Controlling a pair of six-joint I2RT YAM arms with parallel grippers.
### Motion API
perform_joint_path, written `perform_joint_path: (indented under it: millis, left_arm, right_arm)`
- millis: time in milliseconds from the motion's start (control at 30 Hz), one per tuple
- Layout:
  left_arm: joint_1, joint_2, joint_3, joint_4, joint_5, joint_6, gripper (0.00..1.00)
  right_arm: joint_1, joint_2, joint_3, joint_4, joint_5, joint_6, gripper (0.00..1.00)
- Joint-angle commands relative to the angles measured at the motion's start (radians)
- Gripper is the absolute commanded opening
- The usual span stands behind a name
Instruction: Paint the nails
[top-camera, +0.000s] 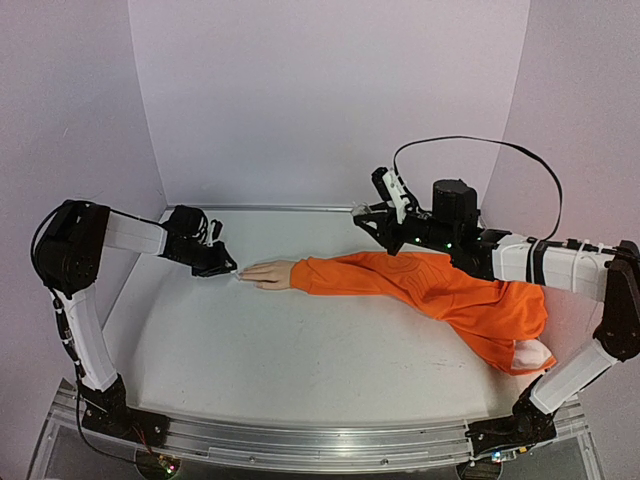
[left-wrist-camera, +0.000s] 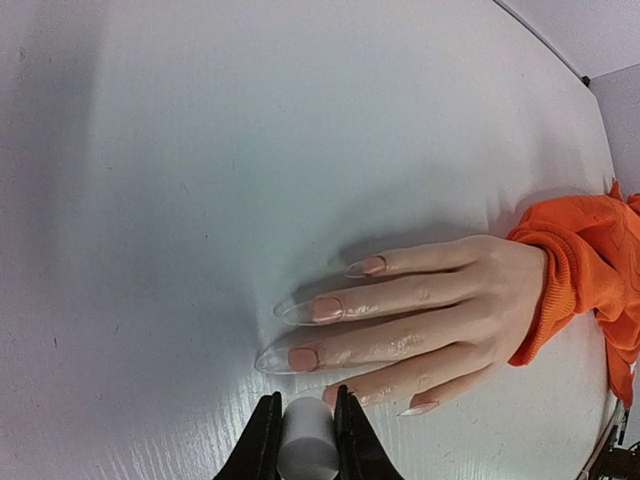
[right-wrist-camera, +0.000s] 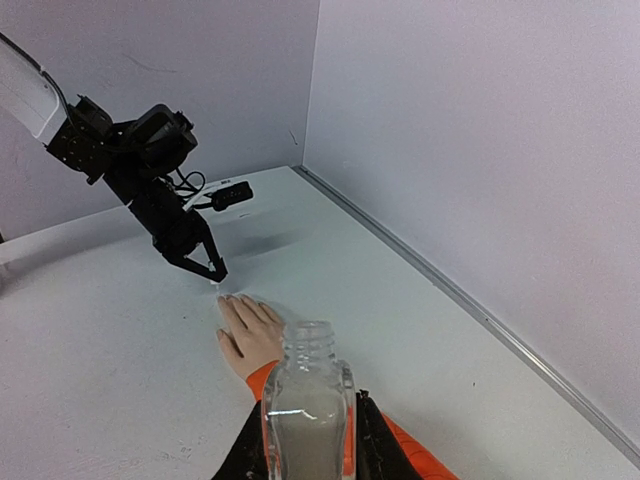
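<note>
The pale mannequin hand lies flat on the white table, sticking out of an orange sleeve. In the left wrist view its long nails point left, pink at the base with clear tips. My left gripper is shut on a white cylindrical brush cap, just below the lower fingertips; it also shows in the top view at the hand's tips. My right gripper is shut on a small clear uncapped bottle, held above the sleeve; it also shows in the top view.
The white table is enclosed by pale walls at the back and sides. The sleeve bunches into a heap at the right under my right arm. A metal rail runs along the near edge.
</note>
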Motion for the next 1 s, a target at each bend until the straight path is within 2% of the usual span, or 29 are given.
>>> perform_joint_path:
  millis: [0,367,967]
  left_arm:
    - [0.01,-0.036,0.019,0.037,-0.064,0.008,0.0]
    - [-0.007,-0.091,0.021,0.039,0.0,0.005,0.0]
    - [-0.009,-0.009,0.062,0.044,0.018,-0.008,0.0]
  right_arm:
    - [-0.004,-0.014,0.018,0.07,-0.014,0.016,0.0]
    - [-0.005,-0.009,0.019,0.071,-0.02,0.016,0.0]
    - [-0.005,-0.008,0.022,0.07,-0.02,0.016,0.0]
